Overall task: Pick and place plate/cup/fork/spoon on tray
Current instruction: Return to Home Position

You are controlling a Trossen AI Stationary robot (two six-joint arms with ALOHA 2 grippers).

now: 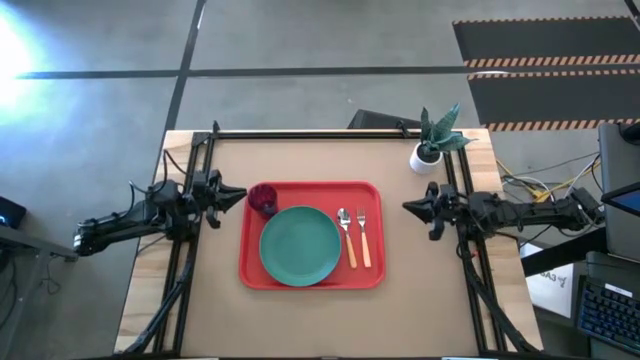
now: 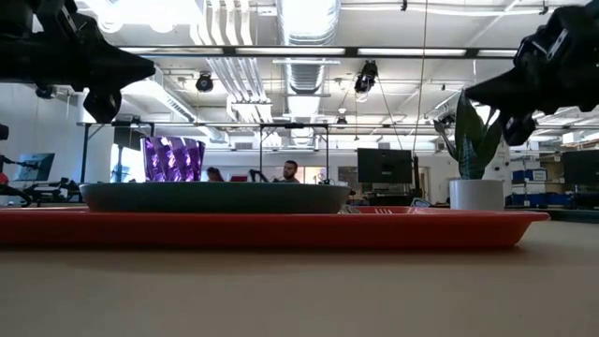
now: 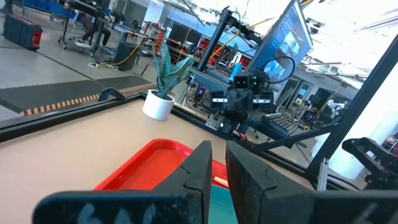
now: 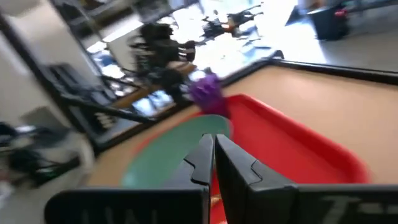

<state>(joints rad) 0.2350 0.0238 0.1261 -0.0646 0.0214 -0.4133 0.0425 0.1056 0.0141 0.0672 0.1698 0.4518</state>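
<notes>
The red tray [image 1: 372, 190] lies in the middle of the table. On it rest the teal plate [image 1: 300, 245], the purple cup [image 1: 263, 199] at its far left corner, and the spoon [image 1: 346, 235] and fork [image 1: 364, 236] side by side at its right. My left gripper [image 1: 238, 196] is slightly open and empty, held above the table left of the tray, near the cup. My right gripper [image 1: 410, 207] is shut and empty, held above the table right of the tray. The tray [image 2: 281, 227], plate [image 2: 215, 197] and cup [image 2: 173, 158] also show in the low view.
A white pot with a green plant [image 1: 432, 145] stands at the table's far right corner. A black frame [image 1: 330, 133] runs along the table's far edge and sides. Bare tabletop [image 1: 320, 320] lies between the tray and the near edge.
</notes>
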